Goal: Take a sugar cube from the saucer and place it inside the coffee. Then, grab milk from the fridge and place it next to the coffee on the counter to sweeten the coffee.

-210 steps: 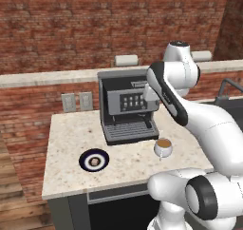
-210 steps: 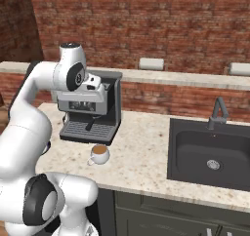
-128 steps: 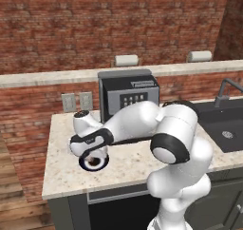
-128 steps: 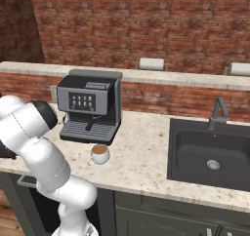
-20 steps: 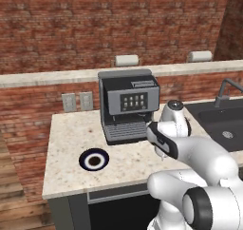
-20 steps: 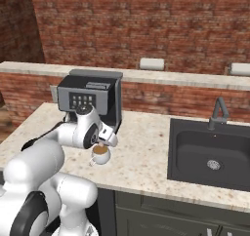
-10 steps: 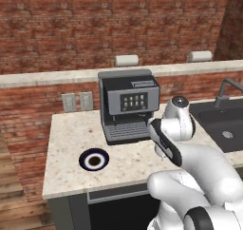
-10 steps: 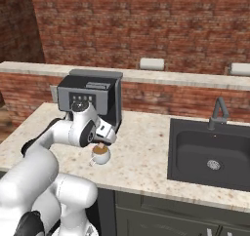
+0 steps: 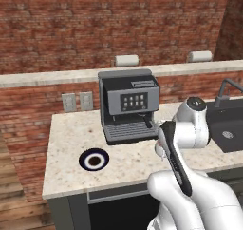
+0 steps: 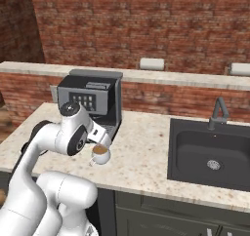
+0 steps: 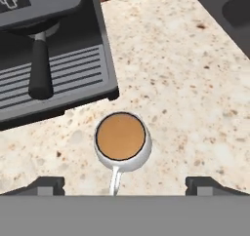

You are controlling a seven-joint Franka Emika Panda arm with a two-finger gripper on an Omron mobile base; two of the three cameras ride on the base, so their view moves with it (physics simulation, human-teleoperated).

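By the gripper [image 9: 178, 148], coffee [image 11: 120, 138] sits in plain view.

Two base views looking forward and down from behind, both sharing the espresso machine [image 9: 129, 108] mid-frame; hand view close, straight down over the coffee [image 11: 120, 138] at centre.

The coffee [image 11: 120, 141], a white cup of brown liquid, stands upright on the beige speckled counter [image 11: 185, 88]. The dark saucer [image 9: 94, 159] with its white ring lies flat, well apart.
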